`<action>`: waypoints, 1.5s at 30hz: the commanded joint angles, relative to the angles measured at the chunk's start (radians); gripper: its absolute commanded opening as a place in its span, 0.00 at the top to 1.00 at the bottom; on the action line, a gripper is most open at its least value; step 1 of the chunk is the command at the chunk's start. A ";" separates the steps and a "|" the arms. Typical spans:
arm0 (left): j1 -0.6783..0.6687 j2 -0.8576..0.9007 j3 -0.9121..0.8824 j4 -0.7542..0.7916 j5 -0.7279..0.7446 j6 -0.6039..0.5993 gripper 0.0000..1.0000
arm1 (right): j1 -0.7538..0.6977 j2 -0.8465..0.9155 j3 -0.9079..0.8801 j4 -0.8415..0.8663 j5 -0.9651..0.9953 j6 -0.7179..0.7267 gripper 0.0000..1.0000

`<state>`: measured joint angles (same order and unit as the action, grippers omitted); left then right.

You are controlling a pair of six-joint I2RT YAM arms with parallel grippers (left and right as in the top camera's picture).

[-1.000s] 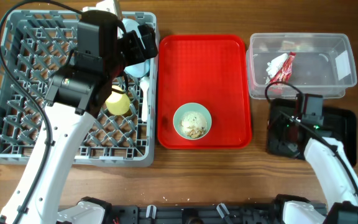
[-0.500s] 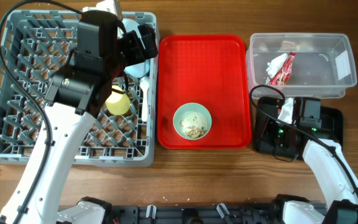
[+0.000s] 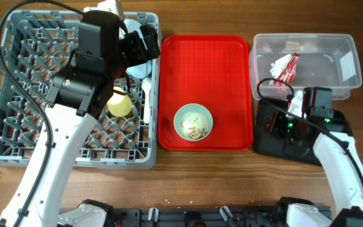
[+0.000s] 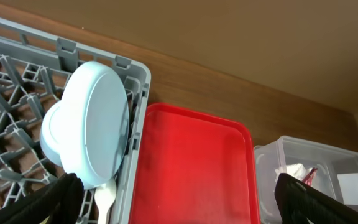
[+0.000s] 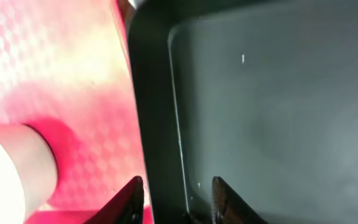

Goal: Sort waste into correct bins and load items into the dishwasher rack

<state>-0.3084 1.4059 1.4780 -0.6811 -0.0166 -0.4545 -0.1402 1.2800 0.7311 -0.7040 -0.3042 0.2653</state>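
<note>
My right gripper point(image 3: 273, 122) point(image 5: 179, 198) is closing on the left rim of the shallow black tray point(image 3: 307, 150) point(image 5: 278, 93), one finger inside and one outside. The mint-green bowl point(image 3: 194, 122) with beige crumbs point(image 3: 198, 132) stands on the red serving tray point(image 3: 225, 57). The clear tub point(image 3: 351, 63) holds the red-and-white wrapper point(image 3: 288, 69) and the white tissue point(image 3: 280, 63). My left gripper point(image 4: 179, 205) is open and empty over the right edge of the grey rack point(image 3: 17, 94). The rack holds the pale blue plate and bowl point(image 4: 89, 124), a yellow cup point(image 3: 120, 103) and a white spoon point(image 4: 104, 196).
The black tray's left edge lies close beside the red serving tray point(image 5: 55, 74). The clear tub stands just behind the black tray. Bare wooden table point(image 3: 232, 183) runs along the front. The left arm's cables arch over the rack.
The black tray has slid left toward the red tray and turned slightly. The left arm has not moved.
</note>
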 commanded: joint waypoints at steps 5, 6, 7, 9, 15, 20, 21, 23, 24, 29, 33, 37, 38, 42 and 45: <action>-0.001 -0.003 0.001 0.003 0.001 0.002 0.00 | 0.100 0.017 0.029 0.043 0.084 -0.090 0.69; -0.001 -0.003 0.001 0.003 0.001 0.002 0.00 | 0.121 0.029 0.029 0.058 0.110 -0.081 0.69; -0.001 -0.003 0.001 0.003 0.001 0.002 0.00 | 0.143 0.048 0.029 0.062 0.159 -0.079 0.69; -0.001 -0.003 0.001 0.003 0.001 0.002 0.00 | 0.172 0.095 0.029 0.092 0.159 -0.080 0.70; -0.001 -0.003 0.001 0.003 0.001 0.002 0.00 | 0.209 0.204 0.029 0.141 0.159 -0.081 0.92; -0.001 -0.003 0.001 0.003 0.001 0.002 0.00 | 0.209 0.204 0.029 0.094 0.159 -0.095 0.96; -0.001 -0.003 0.001 0.003 0.001 0.002 0.00 | 0.209 0.204 0.029 0.088 0.160 -0.110 0.96; -0.001 -0.003 0.001 0.003 0.001 0.002 0.00 | 0.209 0.204 0.029 0.080 0.159 -0.136 0.96; -0.001 -0.003 0.001 0.003 0.001 0.002 0.00 | 0.209 0.204 0.029 0.073 0.159 -0.146 0.96; -0.001 -0.003 0.001 0.003 0.001 0.002 0.00 | 0.209 0.204 0.029 0.071 0.159 -0.190 0.96; -0.001 -0.003 0.001 0.003 0.001 0.002 0.00 | 0.210 0.204 0.029 0.082 0.159 -0.222 0.96; -0.001 -0.003 0.001 0.003 0.001 0.002 0.00 | 0.216 0.204 0.029 0.086 0.159 -0.277 0.96; -0.001 -0.003 0.001 0.003 0.001 0.002 0.00 | 0.216 0.204 0.029 0.086 0.164 -0.291 0.96; -0.001 -0.003 0.001 0.003 0.001 0.002 0.00 | 0.216 0.204 0.029 0.089 0.212 -0.293 0.95; -0.001 -0.003 0.001 0.003 0.001 0.002 0.00 | 0.216 0.204 0.029 0.097 0.211 -0.312 0.96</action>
<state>-0.3084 1.4059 1.4780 -0.6815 -0.0170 -0.4545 0.0727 1.4715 0.7612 -0.6170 -0.1291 -0.0063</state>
